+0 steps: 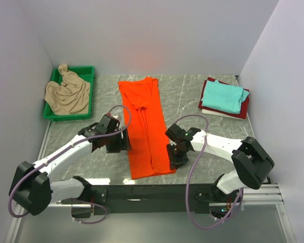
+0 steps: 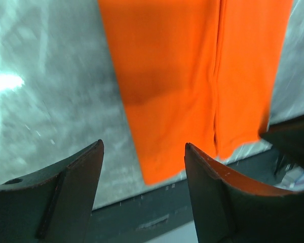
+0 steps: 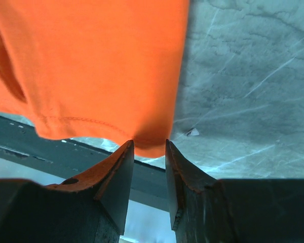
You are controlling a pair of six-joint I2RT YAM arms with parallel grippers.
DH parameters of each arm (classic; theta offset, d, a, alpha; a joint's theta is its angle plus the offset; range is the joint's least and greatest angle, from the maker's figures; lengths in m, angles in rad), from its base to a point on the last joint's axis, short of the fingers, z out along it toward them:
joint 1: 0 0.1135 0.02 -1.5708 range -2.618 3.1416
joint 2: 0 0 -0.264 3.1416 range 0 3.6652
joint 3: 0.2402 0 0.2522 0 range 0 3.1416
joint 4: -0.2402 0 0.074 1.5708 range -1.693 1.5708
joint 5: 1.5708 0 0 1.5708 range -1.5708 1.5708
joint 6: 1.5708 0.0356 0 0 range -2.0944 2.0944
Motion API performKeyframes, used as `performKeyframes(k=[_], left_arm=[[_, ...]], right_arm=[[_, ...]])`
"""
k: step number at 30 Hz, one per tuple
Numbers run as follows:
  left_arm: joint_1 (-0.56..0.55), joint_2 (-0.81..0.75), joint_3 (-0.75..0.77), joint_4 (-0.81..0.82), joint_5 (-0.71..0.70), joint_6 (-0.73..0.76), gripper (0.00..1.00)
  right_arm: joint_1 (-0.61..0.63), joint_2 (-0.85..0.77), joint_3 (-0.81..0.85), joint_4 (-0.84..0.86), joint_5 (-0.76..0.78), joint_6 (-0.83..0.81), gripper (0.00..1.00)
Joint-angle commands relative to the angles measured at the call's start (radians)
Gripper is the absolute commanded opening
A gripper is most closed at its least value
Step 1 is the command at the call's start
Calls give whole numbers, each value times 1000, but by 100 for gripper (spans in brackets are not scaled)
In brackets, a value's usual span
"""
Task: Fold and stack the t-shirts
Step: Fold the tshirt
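Observation:
The bright orange t-shirt (image 1: 146, 126) lies on the marble table as a long narrow strip, folded lengthwise. My left gripper (image 1: 120, 144) is open and empty, just left of the strip's near half. In the left wrist view the open left gripper (image 2: 143, 147) hovers over the shirt's (image 2: 192, 76) near left corner. My right gripper (image 1: 175, 154) is at the strip's near right corner. In the right wrist view its jaws (image 3: 149, 143) stand a little apart. The shirt's hem corner (image 3: 91, 66) lies right at the tips, not between the pads.
A beige t-shirt (image 1: 68, 93) lies crumpled in a green tray (image 1: 88, 71) at the back left. A stack with a teal shirt (image 1: 222, 97) on dark red (image 1: 245, 106) and white (image 1: 218, 113) ones sits at the back right. A black rail (image 1: 152, 192) runs along the near edge.

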Motion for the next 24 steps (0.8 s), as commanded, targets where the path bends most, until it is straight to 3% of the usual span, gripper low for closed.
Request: performKeyframes(k=[1,6,10,15,24], left_arm=[[-54,-38,-42,-26,46,-54,70],[-107,-75,-111,-10,73,-113,70],[-118,-80,-168,53,181,-154,66],[-146,-60,-189,36,184,-177,63],[-175,14,-240,118,210,-200,56]], right_arm=[[10,3,-24,34,25,15,39],[12,23,-40,51,37,12,39],[12,40,-45,73,22,11,38],[18,60,-53,96,2,6,31],[28,75,-39,105,-12,4,30]])
